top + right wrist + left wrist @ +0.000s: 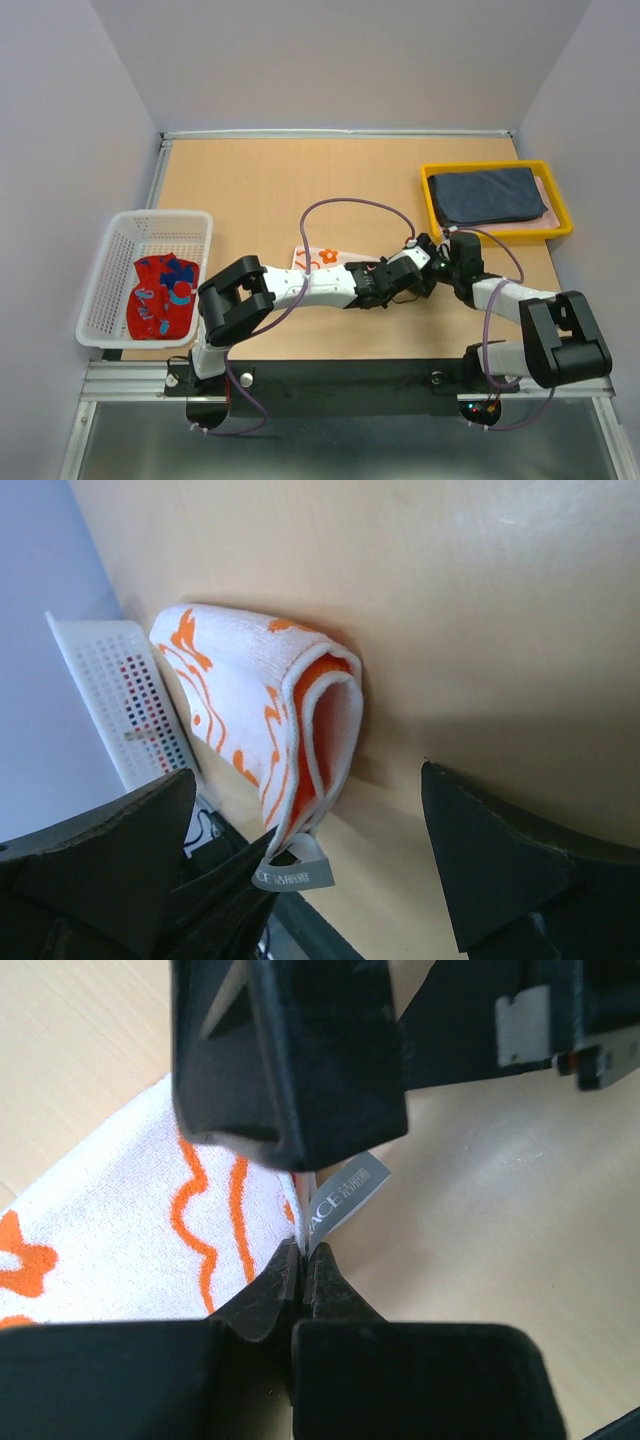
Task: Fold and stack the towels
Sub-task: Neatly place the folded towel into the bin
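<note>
Two black fingers of the left gripper [301, 1270] are clenched on a thin edge of the orange and white towel [130, 1230], right beside its small grey label [345, 1200]. Only a little bit of cloth is pinched, so the towel could be lost from the grip if it is pulled fast or tugged to one side. If the label alone is caught, the cloth could slip out even sooner. Just in front of that pinch, the right gripper [305, 780] is held wide open with nothing in it, and the raised towel end is seen between its fingers; whether the cloth is touched cannot be told. Both grippers are packed very close, so one could be bumped by the other, or the left fingers could be squeezed in place of the cloth. Behind the pinch, the towel is curled over on itself, so a crooked fold could be made if it is not laid flat on the table [260, 180] first. Close behind and to the right of both grippers, a navy towel [490, 195] is lying in a yellow tray [497, 232]; a loosely carried towel could fall open there. Far off to the left, a red towel [162, 295] is bunched in a white basket [120, 235].
</note>
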Robot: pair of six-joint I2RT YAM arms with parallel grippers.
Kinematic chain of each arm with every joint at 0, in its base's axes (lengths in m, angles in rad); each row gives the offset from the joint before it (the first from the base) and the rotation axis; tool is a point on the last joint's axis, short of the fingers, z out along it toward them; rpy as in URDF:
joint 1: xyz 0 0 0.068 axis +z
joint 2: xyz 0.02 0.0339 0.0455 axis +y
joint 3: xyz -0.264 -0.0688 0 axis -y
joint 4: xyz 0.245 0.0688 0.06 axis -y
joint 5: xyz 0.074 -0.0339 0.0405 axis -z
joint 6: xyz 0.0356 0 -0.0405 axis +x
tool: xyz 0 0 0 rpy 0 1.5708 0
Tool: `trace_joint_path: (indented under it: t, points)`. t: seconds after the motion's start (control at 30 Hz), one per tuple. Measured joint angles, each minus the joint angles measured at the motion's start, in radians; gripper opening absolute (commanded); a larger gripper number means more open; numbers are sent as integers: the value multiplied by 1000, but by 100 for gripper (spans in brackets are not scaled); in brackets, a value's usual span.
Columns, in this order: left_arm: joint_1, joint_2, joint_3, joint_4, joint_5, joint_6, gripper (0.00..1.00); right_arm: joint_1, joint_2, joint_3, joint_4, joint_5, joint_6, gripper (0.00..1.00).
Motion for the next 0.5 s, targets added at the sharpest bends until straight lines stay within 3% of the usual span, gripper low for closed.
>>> trace_joint_path:
  t: [0.37, 0.5]
  points:
    - [2, -1, -1, -1, 0, -16, 0, 122, 187, -31, 320, -33, 172, 98]
    - [2, -1, 0, -1, 1, -27, 0, 144, 233, -29, 391, -32, 215, 91]
